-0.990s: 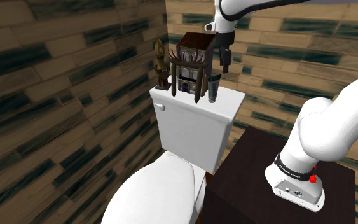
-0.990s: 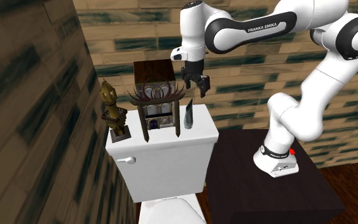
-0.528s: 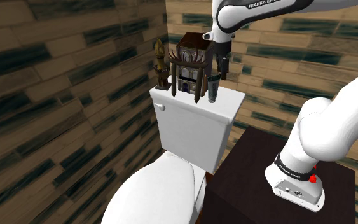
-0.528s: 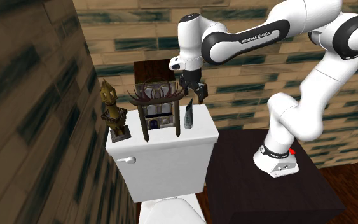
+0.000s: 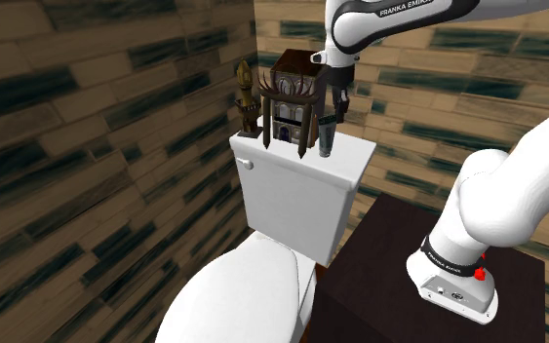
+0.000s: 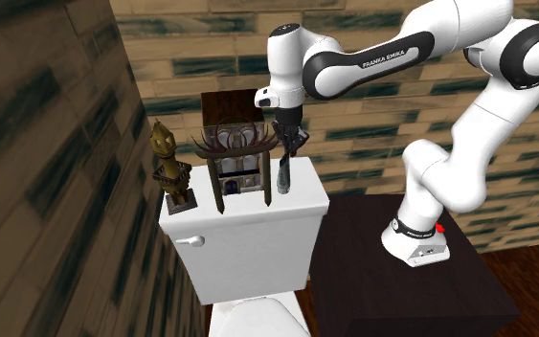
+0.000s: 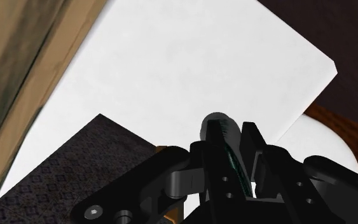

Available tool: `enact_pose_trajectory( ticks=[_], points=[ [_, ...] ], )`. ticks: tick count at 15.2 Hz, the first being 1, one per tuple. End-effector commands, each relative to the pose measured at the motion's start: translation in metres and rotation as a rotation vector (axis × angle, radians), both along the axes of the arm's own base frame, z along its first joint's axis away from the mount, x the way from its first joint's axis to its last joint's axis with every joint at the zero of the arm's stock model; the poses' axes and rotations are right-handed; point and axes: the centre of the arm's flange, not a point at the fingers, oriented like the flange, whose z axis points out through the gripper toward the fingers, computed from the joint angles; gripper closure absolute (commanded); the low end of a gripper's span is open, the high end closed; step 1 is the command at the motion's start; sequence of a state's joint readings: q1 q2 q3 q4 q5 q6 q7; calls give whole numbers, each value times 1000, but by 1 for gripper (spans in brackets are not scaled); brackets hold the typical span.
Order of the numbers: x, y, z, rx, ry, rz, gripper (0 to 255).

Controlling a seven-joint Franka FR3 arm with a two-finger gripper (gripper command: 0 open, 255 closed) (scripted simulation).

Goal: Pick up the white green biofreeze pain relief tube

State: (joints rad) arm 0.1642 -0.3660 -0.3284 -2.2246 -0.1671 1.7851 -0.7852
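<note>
On the toilet tank lid [image 5: 348, 161], gripper [image 5: 329, 114] clasping top of upright grey-green tube [image 5: 327, 140], dark ornate model [image 5: 290, 102] beside

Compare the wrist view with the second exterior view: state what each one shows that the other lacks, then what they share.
Wrist view adds: an end-on look at the slim grey-white tube, with a green streak down its side, and the fine weave of a dark patterned surface beside it.
Second exterior view adds: the brown-gold figurine, the white Franka arm, its dark brown box stand, and the tube standing upright.
Both: the white toilet tank lid, the tube, and the black end effector at the tube's top.
</note>
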Motion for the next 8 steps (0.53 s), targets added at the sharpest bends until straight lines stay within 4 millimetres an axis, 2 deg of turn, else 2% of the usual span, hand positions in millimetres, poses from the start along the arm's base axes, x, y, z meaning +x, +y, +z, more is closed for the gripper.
enact_pose_trajectory(
  ticks=[1,4,8],
  points=[
    [0,0,0,0,1,0,255],
    [0,0,0,0,1,0,255],
    [0,0,21,0,1,0,255]
  ],
)
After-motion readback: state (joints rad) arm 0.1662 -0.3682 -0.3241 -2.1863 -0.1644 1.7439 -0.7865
